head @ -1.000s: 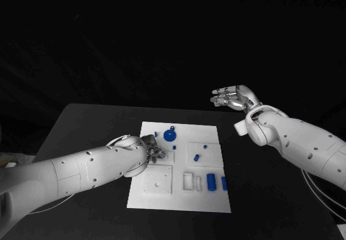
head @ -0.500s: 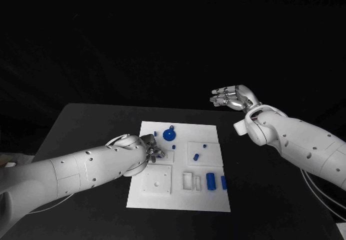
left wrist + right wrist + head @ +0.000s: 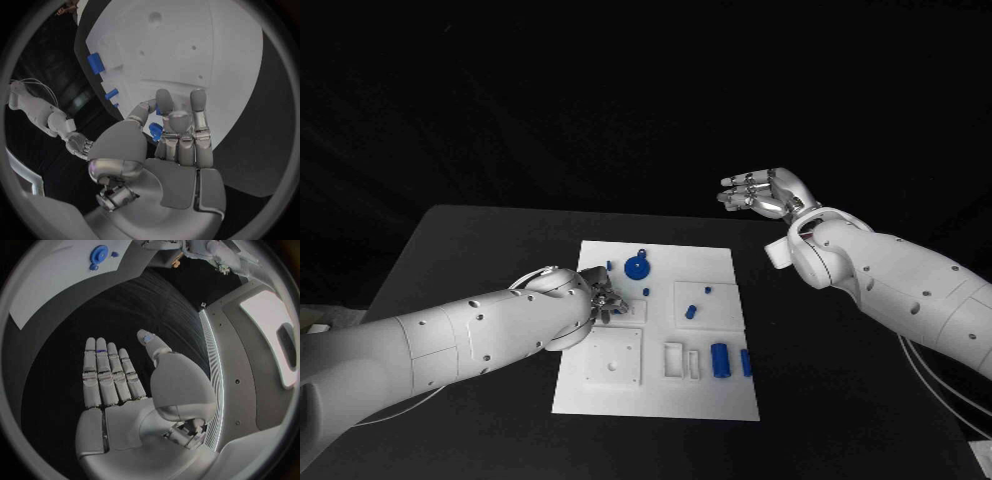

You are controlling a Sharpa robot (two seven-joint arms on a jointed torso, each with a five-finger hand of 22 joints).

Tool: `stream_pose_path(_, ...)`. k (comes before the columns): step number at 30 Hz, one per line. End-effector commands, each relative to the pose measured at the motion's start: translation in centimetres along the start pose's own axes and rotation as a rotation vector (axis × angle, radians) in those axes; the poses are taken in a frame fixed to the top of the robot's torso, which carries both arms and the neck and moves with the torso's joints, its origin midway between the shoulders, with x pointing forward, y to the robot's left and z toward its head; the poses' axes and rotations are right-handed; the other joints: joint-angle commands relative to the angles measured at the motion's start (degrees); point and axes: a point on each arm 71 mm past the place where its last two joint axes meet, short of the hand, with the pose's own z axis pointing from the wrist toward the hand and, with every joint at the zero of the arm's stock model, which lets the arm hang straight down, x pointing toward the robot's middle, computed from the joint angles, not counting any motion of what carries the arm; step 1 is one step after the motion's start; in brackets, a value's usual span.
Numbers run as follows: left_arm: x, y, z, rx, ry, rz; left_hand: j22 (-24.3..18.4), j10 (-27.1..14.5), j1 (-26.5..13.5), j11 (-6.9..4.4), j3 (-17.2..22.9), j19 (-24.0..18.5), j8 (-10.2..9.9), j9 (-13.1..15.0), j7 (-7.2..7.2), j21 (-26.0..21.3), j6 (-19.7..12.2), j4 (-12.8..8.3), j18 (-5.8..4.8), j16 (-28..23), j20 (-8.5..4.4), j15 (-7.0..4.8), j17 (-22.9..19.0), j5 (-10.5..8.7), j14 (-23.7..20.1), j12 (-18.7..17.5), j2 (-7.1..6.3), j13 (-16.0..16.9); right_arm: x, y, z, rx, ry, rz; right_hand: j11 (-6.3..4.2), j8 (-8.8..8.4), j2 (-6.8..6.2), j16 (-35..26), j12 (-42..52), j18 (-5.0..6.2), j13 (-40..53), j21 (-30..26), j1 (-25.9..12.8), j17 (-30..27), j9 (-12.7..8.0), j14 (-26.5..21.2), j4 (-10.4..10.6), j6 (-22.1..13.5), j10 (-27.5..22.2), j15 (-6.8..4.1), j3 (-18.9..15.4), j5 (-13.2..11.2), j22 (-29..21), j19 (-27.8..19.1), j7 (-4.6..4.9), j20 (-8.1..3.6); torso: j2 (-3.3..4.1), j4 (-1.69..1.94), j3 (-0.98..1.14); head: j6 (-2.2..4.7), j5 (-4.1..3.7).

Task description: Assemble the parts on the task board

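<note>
You've got a black table [image 3: 473,250] w/ the white task board [image 3: 625,385] lying flat at its middle. Small blue parts [image 3: 723,361] sit on the board.

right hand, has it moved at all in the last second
No. The right hand hangs open beyond the table's far edge, at the same spot relative to the task board as before.
</note>
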Motion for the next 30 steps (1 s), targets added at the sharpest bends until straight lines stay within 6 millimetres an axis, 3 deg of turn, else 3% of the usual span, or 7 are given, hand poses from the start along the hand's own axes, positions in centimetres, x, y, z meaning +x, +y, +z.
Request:
stream_pose_path(1,1.02,0.72,0.11,-0.036,0.058,0.035,1.1,2.0,0.9,-0.16,1.7,0.0,0.2,-0.1,-6.1,0.2,6.2,-1.4,0.04,-0.2,0.3,-0.19,-0.1,0.12,0.1,0.2,0.53,-0.1,0.17,0.05,0.0,-0.008,0.015,0.006,-0.13,-0.08,0.77,-0.3,-0.2,0.6,0.0,0.3,0.0,-0.1,-0.1,-0.5,-0.1,-0.1,-0.3,0.12,-0.3,0.3,-0.1,-0.5,0.01,0.07,-0.05,0.02,0.02,-0.04,-0.03)
stream_pose_path(17,1.05,0.4,0.31,-0.032,0.062,0.041,1.0,2.2,0.5,-0.15,0.0,0.2,0.7,-0.2,-6.49,0.1,7.2,-0.6,0.32,0.6,0.75,-0.08,1.4,-3.05,0.5,1.3,1.34,-0.1,0.26,0.01,0.0,-0.007,0.017,0.008,-0.12,-0.08,0.74,-0.3,-0.2,0.61,0.0,0.3,0.0,-0.1,-0.1,-0.5,-0.1,-0.1,-0.4,0.13,-0.3,0.4,-0.1,-0.5,0.01,0.09,0.0,-0.01,0.08,-0.13,-0.13)
stream_pose_path(30,1.19,-0.08,0.44,-0.027,0.074,0.051,1.0,2.2,0.7,-0.21,-0.5,0.3,0.9,-0.1,-6.59,0.1,7.4,-0.5,0.52,1.0,0.97,-0.03,2.0,-3.63,0.8,1.8,1.63,-0.3,0.41,-0.04,0.03,-0.006,0.02,0.01,-0.12,-0.08,0.74,-0.3,-0.2,0.61,0.0,0.3,0.0,-0.1,-0.1,-0.5,-0.1,-0.1,-0.4,0.13,-0.3,0.4,-0.1,-0.5,0.01,0.09,0.01,0.03,0.08,-0.2,-0.33)
